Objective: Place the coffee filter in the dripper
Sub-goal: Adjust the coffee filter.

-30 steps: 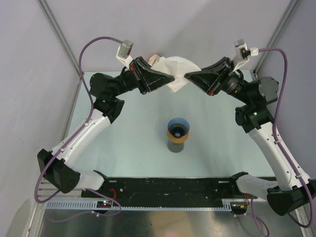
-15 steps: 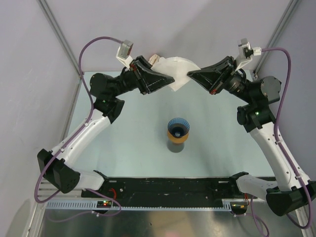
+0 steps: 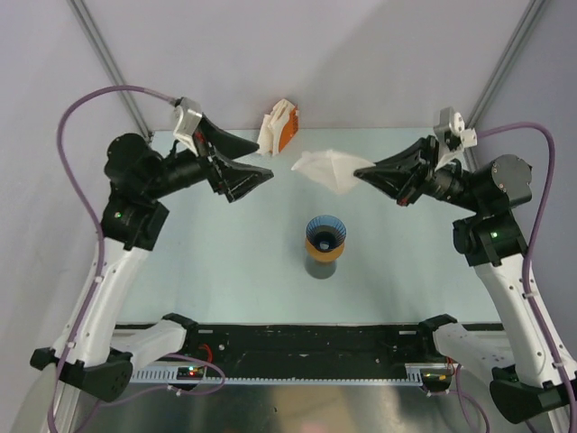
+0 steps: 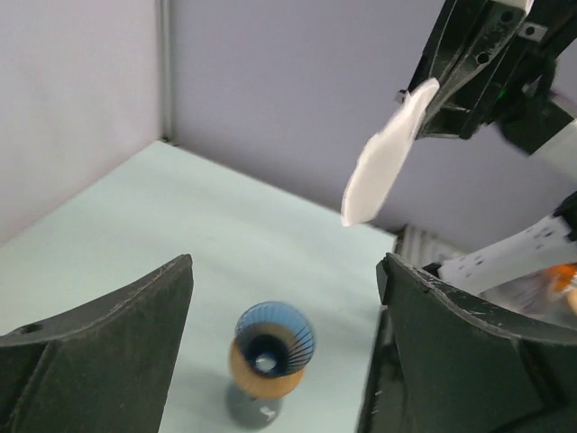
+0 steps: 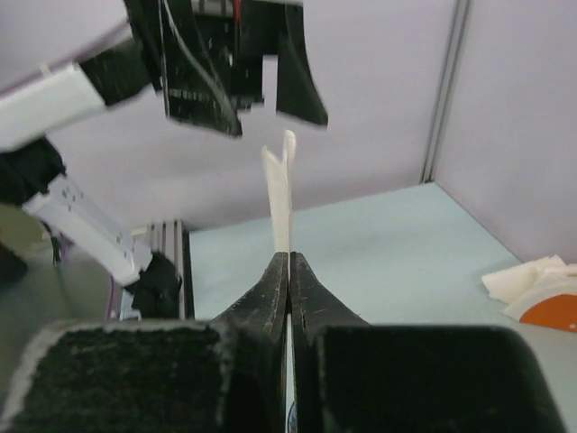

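Right gripper [image 3: 362,171], pressed together, pinches the flat white coffee filter [image 3: 329,169] in mid-air beyond the blue dripper [image 3: 325,230]. Left gripper [image 3: 264,162] is spread, empty. Unopened, the filter could snag the dripper's rim.

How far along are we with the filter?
Done: the filter is in the air, clear of the table. In hand: the right gripper alone pinches it shut; the left gripper stands open, apart from it. Left: carry it over the empty dripper mid-table and seat it inside.
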Available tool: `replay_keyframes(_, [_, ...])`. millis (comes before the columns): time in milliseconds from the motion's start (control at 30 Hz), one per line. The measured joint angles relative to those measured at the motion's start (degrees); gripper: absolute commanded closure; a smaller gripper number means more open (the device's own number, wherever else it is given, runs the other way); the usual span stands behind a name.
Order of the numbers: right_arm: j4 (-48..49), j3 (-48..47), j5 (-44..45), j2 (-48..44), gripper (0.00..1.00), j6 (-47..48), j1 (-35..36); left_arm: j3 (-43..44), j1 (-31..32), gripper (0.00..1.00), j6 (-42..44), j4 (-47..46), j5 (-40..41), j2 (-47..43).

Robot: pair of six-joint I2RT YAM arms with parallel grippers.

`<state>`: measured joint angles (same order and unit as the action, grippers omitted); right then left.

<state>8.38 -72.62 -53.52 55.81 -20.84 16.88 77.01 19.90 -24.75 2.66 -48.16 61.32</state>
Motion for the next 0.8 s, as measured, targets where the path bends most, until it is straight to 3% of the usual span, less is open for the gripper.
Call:
replay_keyframes(200, [-13.29, 0.11, -3.96, -2.89, 1.00, 14.43, 2.62, 11.10, 0.20, 0.22, 19.17, 20.35, -0.04, -0.42])
replay_keyframes(400, [-24.68, 0.09, -4.33, -2.86, 1.00, 25.68, 6.14, 17.33, 8.52, 0.29, 32.98, 34.29, 3.32, 2.58])
replay_keyframes(600, [-29.62, 0.09, -4.22, -2.86, 1.00, 30.21, 7.28, 18.05, 15.26, 0.39, 40.89, 42.38, 7.45, 3.96])
replay_keyframes(800, [-31.28, 0.07, -4.22, -2.86, 1.00, 32.11, 8.52, 18.05, 19.61, 0.42, 45.03, 45.07, 10.14, 4.04])
